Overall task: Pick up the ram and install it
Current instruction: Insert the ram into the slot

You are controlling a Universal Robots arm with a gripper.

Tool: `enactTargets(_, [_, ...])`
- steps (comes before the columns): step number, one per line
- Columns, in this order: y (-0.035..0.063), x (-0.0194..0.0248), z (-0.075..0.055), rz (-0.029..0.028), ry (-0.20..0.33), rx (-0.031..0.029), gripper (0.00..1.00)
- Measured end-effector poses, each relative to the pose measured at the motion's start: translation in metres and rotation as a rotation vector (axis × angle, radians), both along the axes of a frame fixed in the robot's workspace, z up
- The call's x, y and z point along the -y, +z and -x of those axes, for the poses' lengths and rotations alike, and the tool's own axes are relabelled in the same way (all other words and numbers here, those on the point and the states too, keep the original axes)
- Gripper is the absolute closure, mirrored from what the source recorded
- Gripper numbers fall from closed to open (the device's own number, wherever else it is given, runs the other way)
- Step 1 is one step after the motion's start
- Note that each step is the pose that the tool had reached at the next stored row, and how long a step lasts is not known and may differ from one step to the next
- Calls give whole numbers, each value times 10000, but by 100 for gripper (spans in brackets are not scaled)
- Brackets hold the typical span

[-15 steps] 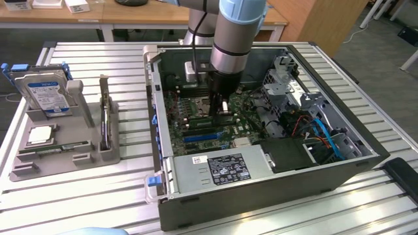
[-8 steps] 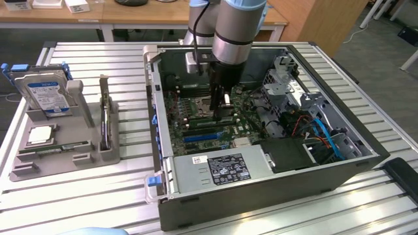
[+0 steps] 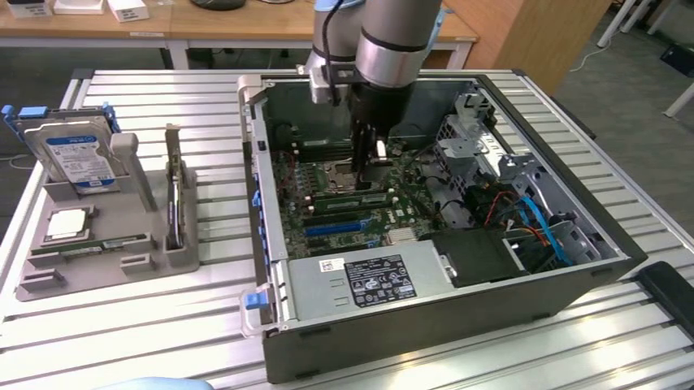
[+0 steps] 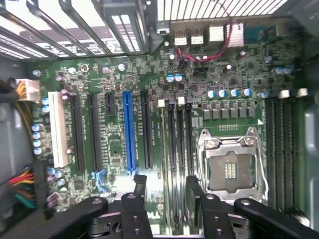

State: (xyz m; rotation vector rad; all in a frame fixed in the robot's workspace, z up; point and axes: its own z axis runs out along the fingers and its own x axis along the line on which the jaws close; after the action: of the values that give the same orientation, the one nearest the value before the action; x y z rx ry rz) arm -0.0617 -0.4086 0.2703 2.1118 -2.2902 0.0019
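Tool (image 4: pixel 167 181): released, jaws spread wide, nothing between them; lowered into the open computer case, poised just above the circuit board.
Fingers (image 4: pixel 139 180): black, one on either side of a bank of memory slots.
Arm (image 3: pixel 388 49): silver and black, reaching straight down from above into the case.
Memory slots (image 4: pixel 178 144): long dark parallel channels with white clips at one end, directly under the tool; whether a stick sits in any of them, cannot tell.
Processor socket (image 4: pixel 230 169): square metal frame just beside those slots, open, bare contacts showing.
Blue slot (image 4: pixel 128 132): long connector on the far side of the slots from the socket, flanked by black ones.
Circuit board (image 4: pixel 112 149): green, flat on the case floor.
Computer case (image 3: pixel 434 325): dark tower lying on its side, side panel off.
Power supply (image 3: pixel 369 280): grey box with a label, at the case's near end.
Ram (image 3: pixel 93 244): long green stick lying flat in the near groove of a grey tray, well apart from the tool, outside the case at the exterior view's left.
Tray (image 3: pixel 119 203): grey holder beside the case.
Hard drive (image 3: pixel 78 154): upright at the tray's far end, blue-white label facing out.
Silver chip (image 3: pixel 67 223): square, flat in the tray between drive and ram.
Tabletop (image 3: pixel 162 325): ribbed metal surface carrying tray and case.
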Motion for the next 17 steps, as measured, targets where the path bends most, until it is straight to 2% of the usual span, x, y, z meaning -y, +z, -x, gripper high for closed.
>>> enactTargets(2, [72,1,0,0,0,0,56])
enactTargets(5, [119,1,0,0,1,0,56])
enactTargets(17, [121,1,0,-56,1,0,56])
